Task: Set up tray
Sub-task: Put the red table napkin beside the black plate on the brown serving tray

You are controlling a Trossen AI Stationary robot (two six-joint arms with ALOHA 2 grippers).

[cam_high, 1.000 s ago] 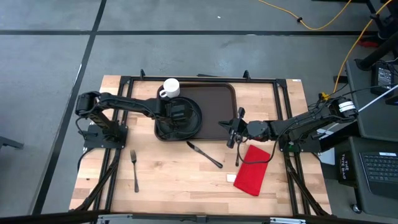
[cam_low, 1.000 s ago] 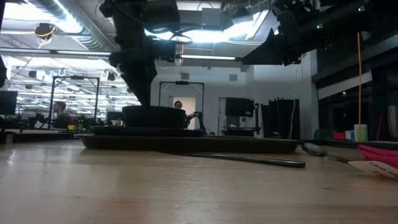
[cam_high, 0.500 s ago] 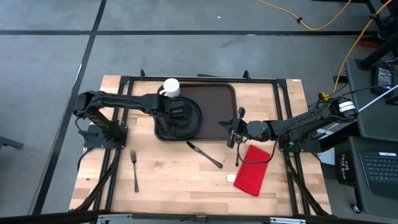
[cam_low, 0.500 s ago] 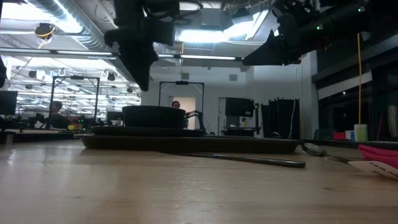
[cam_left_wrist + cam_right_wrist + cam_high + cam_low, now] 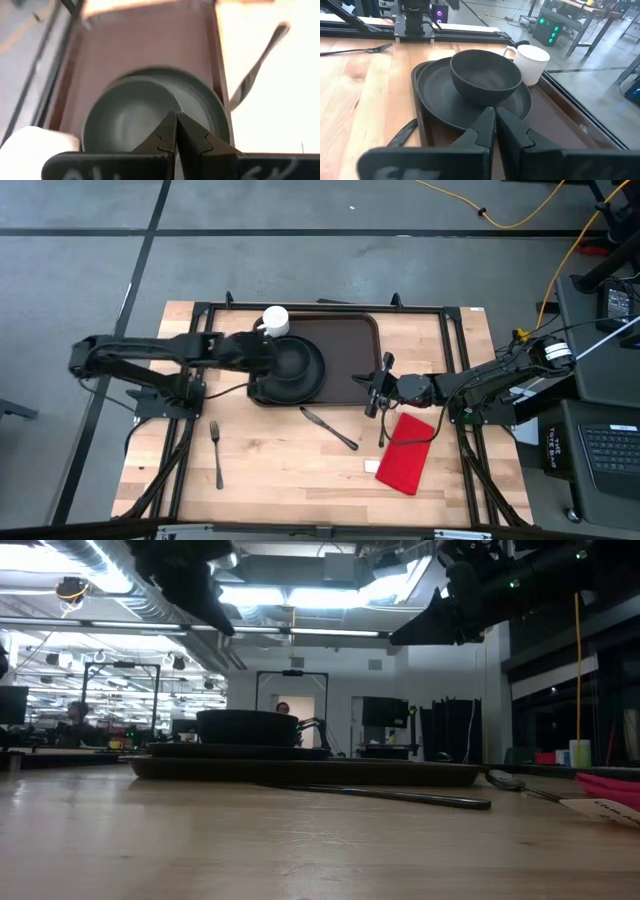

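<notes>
High view, tray partly hidden by plate, left gripper closed empty, right gripper closed empty.

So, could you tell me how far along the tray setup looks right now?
Done: the plate with the bowl on it sits on the tray, mug beside it. In hand: nothing; the left gripper and right gripper are shut and empty. Left: fork, knife, spoon and red napkin lie on the table.

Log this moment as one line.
left claw: shut, empty, beside bowl | bowl on plate in tray | right claw: shut, waiting
</notes>
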